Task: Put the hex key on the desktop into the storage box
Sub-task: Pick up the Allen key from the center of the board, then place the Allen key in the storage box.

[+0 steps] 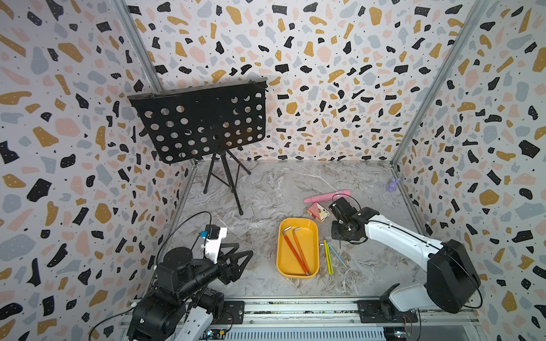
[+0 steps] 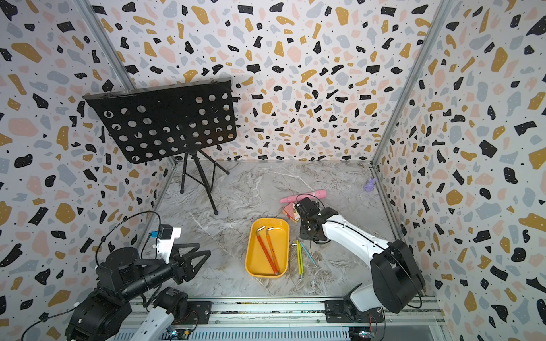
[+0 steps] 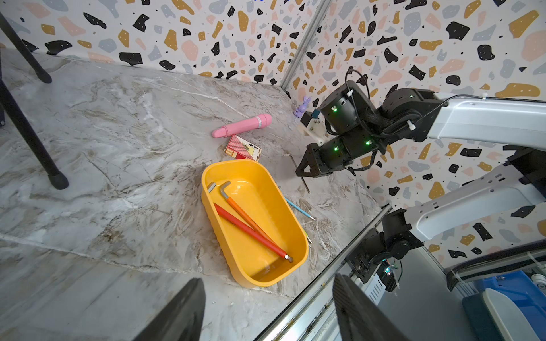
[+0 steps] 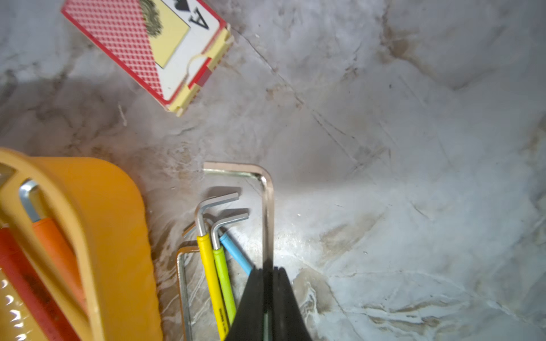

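The right gripper (image 4: 267, 270) has its fingers clenched on a bare steel hex key (image 4: 267, 212), pinching its long shaft, and the bent end reaches past the fingertips. It hangs over the surface (image 1: 266, 189), between the storage box (image 1: 285, 262) and the surface's right edge. Whether the key's tip touches the surface cannot be told.

The yellow-orange box sits near the middle of the front edge. In it lie a red-sleeved hex key (image 1: 295, 253) and an orange-sleeved hex key (image 1: 301, 251). Just beside its right wall, on the surface, lie a yellow-sleeved key (image 4: 211, 277), a green-sleeved key (image 4: 224, 277), a blue-sleeved key (image 4: 236, 254) and another bare key (image 4: 181, 280).

A playing-card pack (image 4: 141, 44) lies behind the box. The left gripper (image 1: 245, 249) hovers near the front left corner, its fingers released and holding nothing.
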Motion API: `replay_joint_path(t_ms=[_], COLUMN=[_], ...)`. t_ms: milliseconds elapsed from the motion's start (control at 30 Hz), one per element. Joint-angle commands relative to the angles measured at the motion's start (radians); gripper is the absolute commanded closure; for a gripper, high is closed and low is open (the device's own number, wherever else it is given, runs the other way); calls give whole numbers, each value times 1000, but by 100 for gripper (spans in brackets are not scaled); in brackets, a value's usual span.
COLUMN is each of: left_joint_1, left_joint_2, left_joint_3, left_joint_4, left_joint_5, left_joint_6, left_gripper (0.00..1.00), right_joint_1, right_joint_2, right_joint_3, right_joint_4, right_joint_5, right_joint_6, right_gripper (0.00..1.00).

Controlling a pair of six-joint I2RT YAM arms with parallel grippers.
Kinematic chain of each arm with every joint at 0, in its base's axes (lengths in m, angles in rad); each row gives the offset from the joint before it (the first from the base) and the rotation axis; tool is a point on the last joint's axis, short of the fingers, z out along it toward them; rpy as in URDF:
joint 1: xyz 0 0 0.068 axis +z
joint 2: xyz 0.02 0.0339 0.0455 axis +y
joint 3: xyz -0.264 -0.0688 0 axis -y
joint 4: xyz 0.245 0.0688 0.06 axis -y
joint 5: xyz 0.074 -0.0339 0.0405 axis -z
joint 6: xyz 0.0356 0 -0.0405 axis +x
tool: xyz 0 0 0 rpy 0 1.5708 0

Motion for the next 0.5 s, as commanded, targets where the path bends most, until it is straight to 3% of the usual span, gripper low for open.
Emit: replay_joint_path(t_ms=[0, 233, 467], left_joint_1=[7, 9, 11], left_joint_2=[2, 1, 2], left_joint_3=[-6, -7, -7], left_joint_4=[48, 48, 48], left_joint_5=[21, 22, 22], left_joint_6=[12, 11, 12], left_gripper=[28, 28, 28], right_joint_1=[60, 224, 290], right_joint_2=[-26, 72, 175], right_joint_3=[93, 259, 287], right_joint_4=[-62, -114, -80], right_joint_5=[10, -41, -112], right_joint_6=[-27, 27, 51], right_gripper=[100, 100, 100])
